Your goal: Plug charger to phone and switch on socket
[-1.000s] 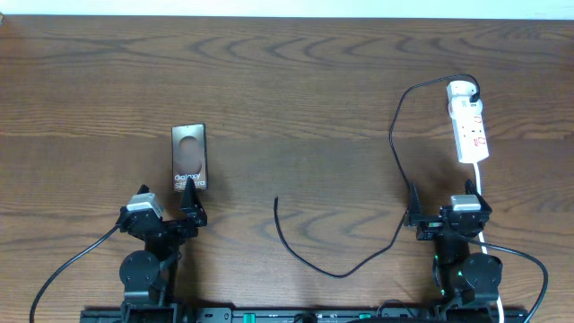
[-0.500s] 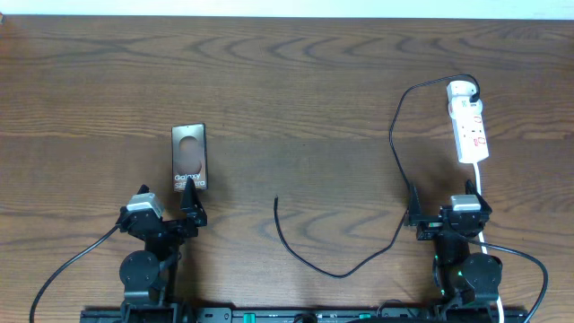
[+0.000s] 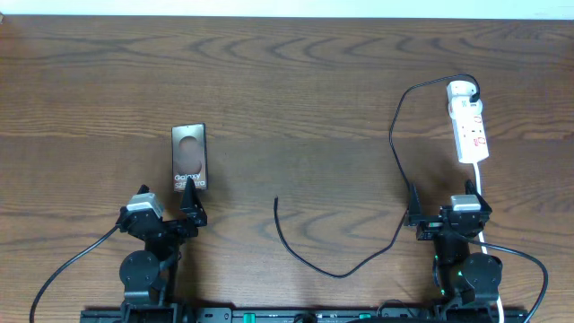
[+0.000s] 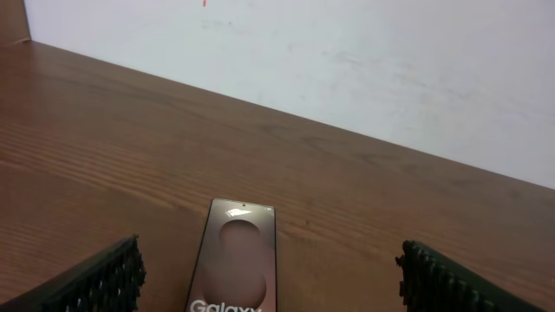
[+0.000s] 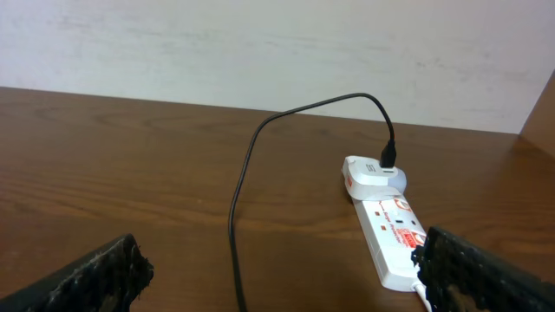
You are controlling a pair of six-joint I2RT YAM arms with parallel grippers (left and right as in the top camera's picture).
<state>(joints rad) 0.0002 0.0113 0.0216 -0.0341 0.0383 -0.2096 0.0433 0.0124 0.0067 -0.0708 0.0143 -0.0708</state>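
Observation:
The brown phone (image 3: 189, 158) lies flat on the table left of centre, "Galaxy" lettering at its near end. It shows in the left wrist view (image 4: 238, 260) between the fingers of my open left gripper (image 3: 190, 212), which sits just in front of it, empty. The white socket (image 3: 469, 125) lies at the right. The black charger cable (image 3: 395, 148) runs from its far end round to a free tip (image 3: 276, 201) at table centre. My right gripper (image 3: 413, 213) is open and empty, near the socket's near end (image 5: 390, 234), with the cable (image 5: 238, 208) running past on its left.
The wooden table (image 3: 287, 81) stretches to a white wall at the back. A white lead (image 3: 482, 193) runs from the socket's near end past the right arm. Black arm cables trail off both grippers towards the front edge.

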